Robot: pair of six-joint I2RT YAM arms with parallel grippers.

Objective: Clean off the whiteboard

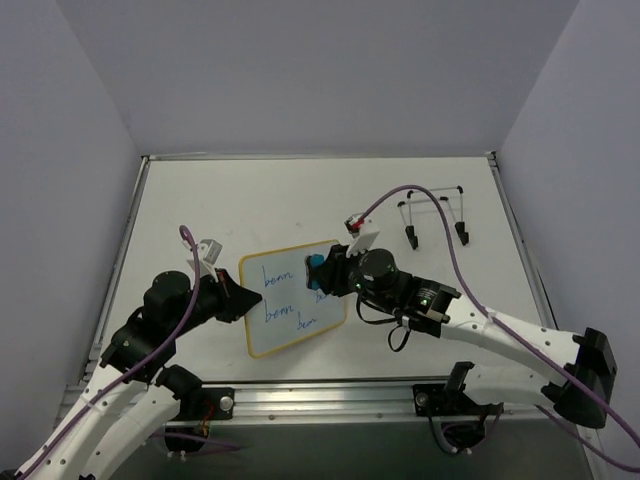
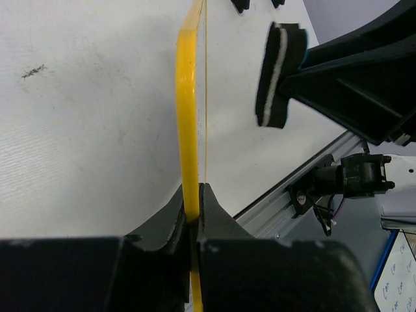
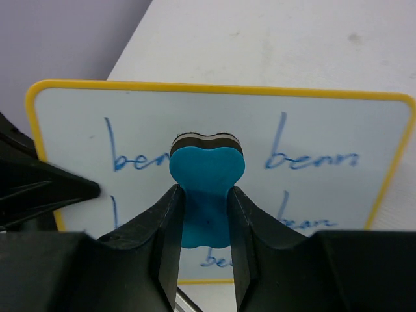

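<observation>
1. Pinched in the right gripper (image 3: 205,195): blue eraser (image 3: 207,170), felt side forward.
2. Straight ahead of that pincer: whiteboard (image 3: 195,107), face-on, long axis crosswise, blue writing (image 3: 312,159) both sides of the pad.
3. Left wrist view: felt near the board face, gap visible, not touching.
4. Yellow frame (image 2: 186,97) pinched by left gripper (image 2: 193,198), off to the right pincer's left; board held on edge.
5. Likely needs: short advance, then sweep crosswise.

Left gripper (image 1: 240,297) clamping left edge of whiteboard (image 1: 285,312) (blue handwriting, "bean" repeated). Right gripper (image 1: 326,270) pinching blue eraser (image 1: 316,265), holding it over board's upper right part. Wire stand (image 1: 432,215) sitting well apart on table (image 1: 250,200), far right.
</observation>
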